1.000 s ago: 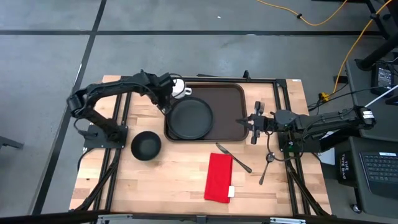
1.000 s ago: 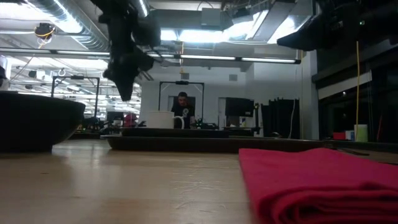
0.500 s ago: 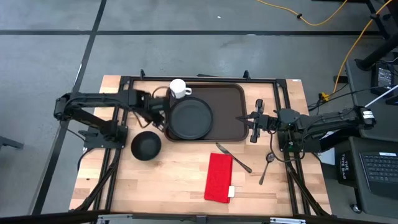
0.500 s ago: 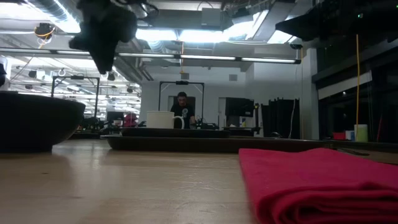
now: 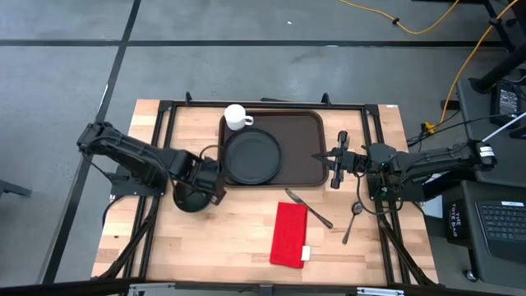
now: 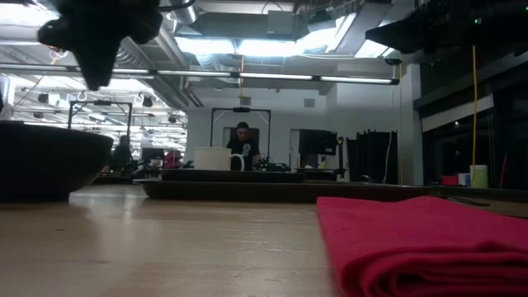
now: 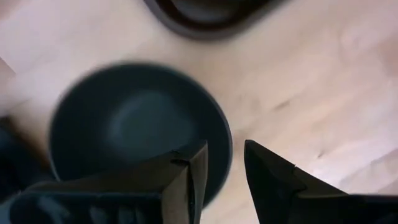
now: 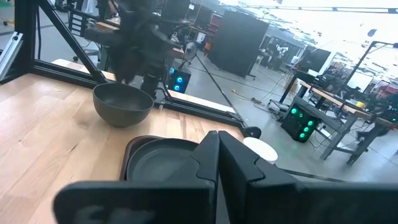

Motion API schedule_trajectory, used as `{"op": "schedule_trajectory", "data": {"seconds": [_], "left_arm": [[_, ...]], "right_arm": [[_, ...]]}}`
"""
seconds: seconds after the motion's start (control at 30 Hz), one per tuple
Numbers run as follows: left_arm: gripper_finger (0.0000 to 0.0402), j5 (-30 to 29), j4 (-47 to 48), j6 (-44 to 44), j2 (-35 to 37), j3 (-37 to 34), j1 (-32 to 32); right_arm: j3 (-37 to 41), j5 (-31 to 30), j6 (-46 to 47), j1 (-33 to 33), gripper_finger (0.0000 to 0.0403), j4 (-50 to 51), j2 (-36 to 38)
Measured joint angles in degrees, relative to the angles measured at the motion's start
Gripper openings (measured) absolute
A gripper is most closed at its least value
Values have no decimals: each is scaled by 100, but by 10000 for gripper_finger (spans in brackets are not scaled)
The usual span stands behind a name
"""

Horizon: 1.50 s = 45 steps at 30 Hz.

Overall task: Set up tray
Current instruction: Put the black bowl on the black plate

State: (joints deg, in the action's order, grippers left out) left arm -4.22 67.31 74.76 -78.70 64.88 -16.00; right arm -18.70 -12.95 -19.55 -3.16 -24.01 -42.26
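Note:
The dark brown tray (image 5: 300,140) lies at the table's far middle. On it sit a round black plate (image 5: 251,156) and, in its far left corner, a white mug (image 5: 237,117). A black bowl (image 5: 187,197) stands on the wood left of the tray. My left gripper (image 7: 225,171) is open and hovers over the bowl's (image 7: 130,130) rim on the tray side; the low view shows this gripper (image 6: 91,41) above the bowl (image 6: 41,161). My right gripper (image 5: 322,158) is shut and hangs over the tray's right rim.
A folded red napkin (image 5: 289,234) lies near the table's near edge. A knife (image 5: 308,208) sits beside it and a spoon (image 5: 352,220) farther right. Bare wood shows left of the napkin. A person (image 6: 241,142) stands far behind the table.
My left gripper has drawn away from the white mug at the tray's far left corner. It has swung toward the table's near edge, ending over the black bowl. The mug stays standing on the tray.

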Motion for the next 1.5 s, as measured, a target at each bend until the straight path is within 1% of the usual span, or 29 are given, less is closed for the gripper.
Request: {"op": "schedule_trajectory", "data": {"seconds": [0.17,0.27,0.4,0.63,0.77,1.03,1.2,1.5], "left_arm": [[97,34,-27,14,-336,0,-248],[97,41,-32,7,-564,0,-332],[97,196,-50,-26,-840,0,-357],[97,230,-473,-547,-1157,0,-355],[97,223,-710,-699,-1196,0,-353],[97,49,-693,-703,-1210,0,-353],[97,248,-711,-705,-1210,0,-353],[97,253,-710,-1020,-1210,0,-352]], "right_arm": [[0,0,7,0,13,-16,0],[0,0,42,0,13,-22,-2],[0,0,44,0,13,-22,0],[0,0,44,0,13,-22,0],[0,0,44,0,13,-21,0],[0,0,126,-1,13,-19,-2],[0,0,129,0,13,-17,-2],[0,2,129,0,13,-17,-2]]}}
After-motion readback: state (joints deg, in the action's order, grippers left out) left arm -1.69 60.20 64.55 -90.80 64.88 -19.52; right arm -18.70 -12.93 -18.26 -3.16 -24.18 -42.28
